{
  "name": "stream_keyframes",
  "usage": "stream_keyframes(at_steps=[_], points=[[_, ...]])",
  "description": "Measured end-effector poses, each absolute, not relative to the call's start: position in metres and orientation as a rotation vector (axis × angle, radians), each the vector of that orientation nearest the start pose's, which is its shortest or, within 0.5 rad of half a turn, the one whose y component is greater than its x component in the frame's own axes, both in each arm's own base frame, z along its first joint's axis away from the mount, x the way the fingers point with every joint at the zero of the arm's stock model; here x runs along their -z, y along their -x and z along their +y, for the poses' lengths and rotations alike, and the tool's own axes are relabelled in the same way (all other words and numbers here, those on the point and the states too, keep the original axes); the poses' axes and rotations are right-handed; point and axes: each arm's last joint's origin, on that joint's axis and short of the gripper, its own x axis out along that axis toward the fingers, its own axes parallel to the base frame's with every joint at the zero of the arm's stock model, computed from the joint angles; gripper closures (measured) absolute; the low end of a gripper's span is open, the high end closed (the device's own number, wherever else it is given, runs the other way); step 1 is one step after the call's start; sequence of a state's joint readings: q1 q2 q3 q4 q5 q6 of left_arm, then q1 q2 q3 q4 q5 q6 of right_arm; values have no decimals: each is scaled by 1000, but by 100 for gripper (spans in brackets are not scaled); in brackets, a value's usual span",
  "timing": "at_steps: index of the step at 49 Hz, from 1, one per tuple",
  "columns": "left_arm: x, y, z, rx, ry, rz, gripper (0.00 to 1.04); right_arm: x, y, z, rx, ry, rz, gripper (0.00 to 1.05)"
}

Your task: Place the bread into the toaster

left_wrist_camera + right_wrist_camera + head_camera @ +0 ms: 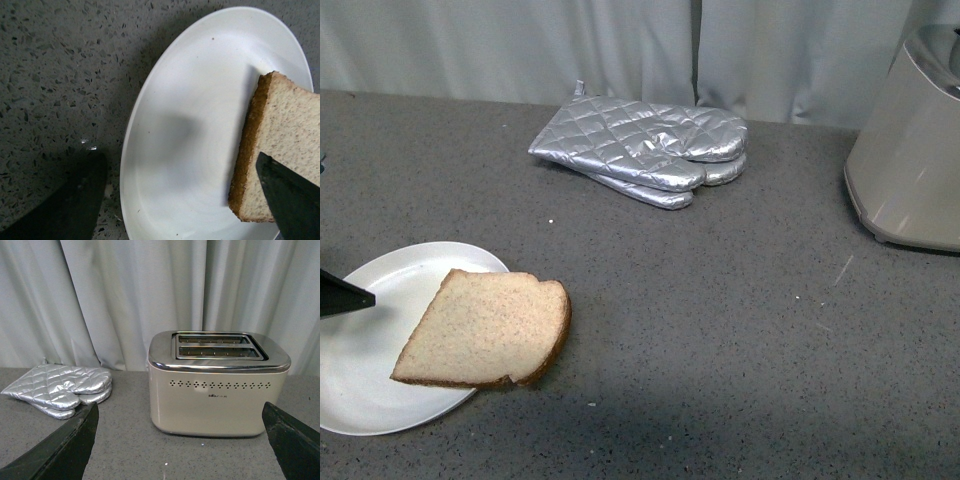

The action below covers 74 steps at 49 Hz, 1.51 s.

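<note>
The bread [485,328] is a tan speckled slice with a brown crust. It lies flat, half on a white plate [360,350] and half over the plate's right rim. The beige toaster [910,150] stands at the far right, cut off by the frame edge. In the left wrist view, my left gripper [180,200] is open above the plate [190,100], with the bread [285,140] by one finger. One dark finger [342,294] shows at the left edge of the front view. In the right wrist view, my right gripper [177,445] is open and empty, facing the toaster [217,390] and its two dark slots.
Silver quilted oven mitts [645,150] lie stacked at the back middle of the grey speckled counter [720,330]; they also show in the right wrist view [60,387]. A pale curtain hangs behind the counter. The right arm is out of the front view.
</note>
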<state>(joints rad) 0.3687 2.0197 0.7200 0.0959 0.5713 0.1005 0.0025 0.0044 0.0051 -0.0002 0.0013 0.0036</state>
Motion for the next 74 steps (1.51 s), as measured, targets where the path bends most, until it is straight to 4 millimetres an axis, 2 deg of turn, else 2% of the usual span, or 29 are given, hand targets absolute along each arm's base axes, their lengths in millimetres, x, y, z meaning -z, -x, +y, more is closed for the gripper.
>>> stream_keyframes(at_steps=[6,19,25,41,54,66,74], points=[[-33,-275,88,228,440,1076,31,-165,-98,0,-1,-4,-1,9],[-30,-271,84,216,486,1098,78,-165,-98,0,-1,-4,-1,9],[-38,-277,82,193,543,1060,101,-165,-98,0,-1,-4,-1,9],[-63,-291,53,205,557,997,101,-165,-98,0,-1,-4,-1,9],[-80,-296,-10,286,527,984,101,-165,-98,0,-1,-4,-1,9],[-76,-291,-87,404,462,1032,101,-165,-98,0,-1,-4,-1,9],[-66,-298,-131,424,438,1073,101,-165,-98,0,-1,-4,-1,9]])
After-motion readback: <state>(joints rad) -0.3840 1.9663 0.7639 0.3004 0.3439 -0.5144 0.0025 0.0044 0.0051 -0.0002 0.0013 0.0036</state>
